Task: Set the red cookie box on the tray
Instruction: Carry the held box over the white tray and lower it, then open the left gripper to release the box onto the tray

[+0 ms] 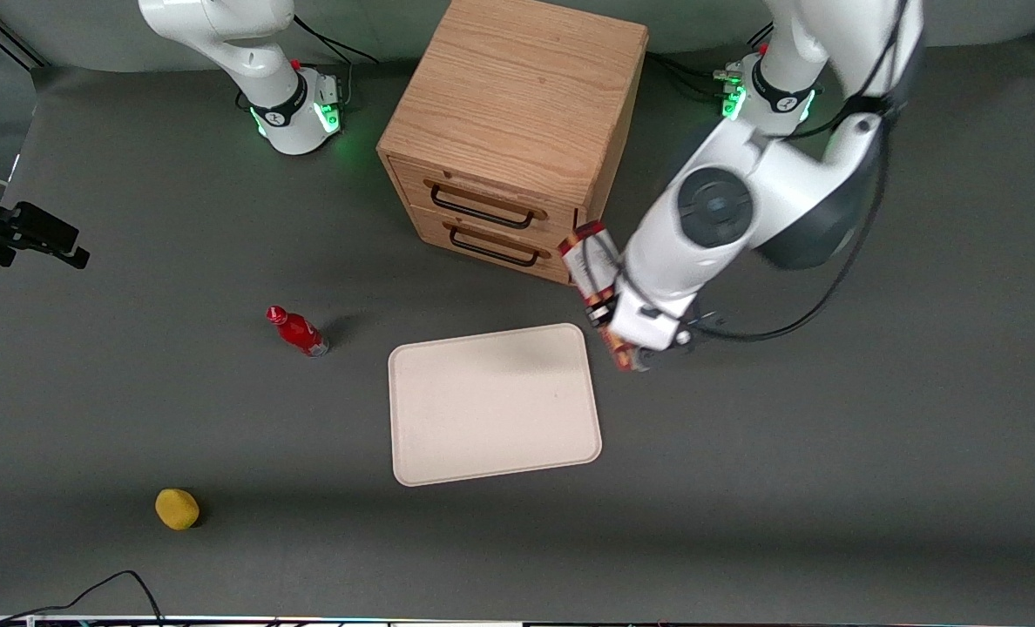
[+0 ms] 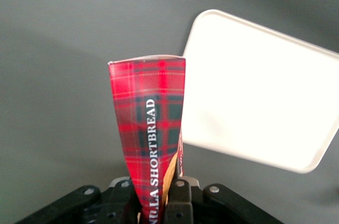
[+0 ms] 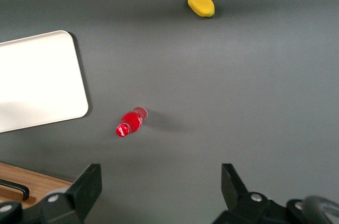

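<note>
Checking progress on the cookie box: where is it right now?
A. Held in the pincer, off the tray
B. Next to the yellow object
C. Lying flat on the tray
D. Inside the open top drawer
A: the pincer is shut on the cookie box, held above the table beside the tray, not on it.
</note>
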Controlling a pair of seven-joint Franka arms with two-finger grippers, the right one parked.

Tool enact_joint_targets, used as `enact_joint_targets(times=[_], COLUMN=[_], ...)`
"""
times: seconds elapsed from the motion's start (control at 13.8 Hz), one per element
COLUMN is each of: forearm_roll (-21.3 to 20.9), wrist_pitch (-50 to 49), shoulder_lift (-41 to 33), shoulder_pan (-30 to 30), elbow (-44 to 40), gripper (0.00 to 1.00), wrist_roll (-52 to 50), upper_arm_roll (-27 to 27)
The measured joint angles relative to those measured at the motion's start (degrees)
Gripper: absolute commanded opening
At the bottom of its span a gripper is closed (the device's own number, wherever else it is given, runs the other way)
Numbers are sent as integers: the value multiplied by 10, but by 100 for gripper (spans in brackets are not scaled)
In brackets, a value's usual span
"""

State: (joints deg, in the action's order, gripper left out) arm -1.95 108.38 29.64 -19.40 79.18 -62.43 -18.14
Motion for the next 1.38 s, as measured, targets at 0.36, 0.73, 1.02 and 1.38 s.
enact_joint_targets(times=[0.36,0.73,1.02,1.38], forearm_roll=[-116,-210,-242,-256], wrist_pitch=[74,103,128,150], shoulder_lift=[167,230,249,266], shoulder_pan=[-63,-74,-76,-77], elbow=[-134,-146,-146,-146], gripper=[7,6,11,100], wrist_roll=[-95,-112,-113,-113], upper_arm_roll=[1,2,2,3])
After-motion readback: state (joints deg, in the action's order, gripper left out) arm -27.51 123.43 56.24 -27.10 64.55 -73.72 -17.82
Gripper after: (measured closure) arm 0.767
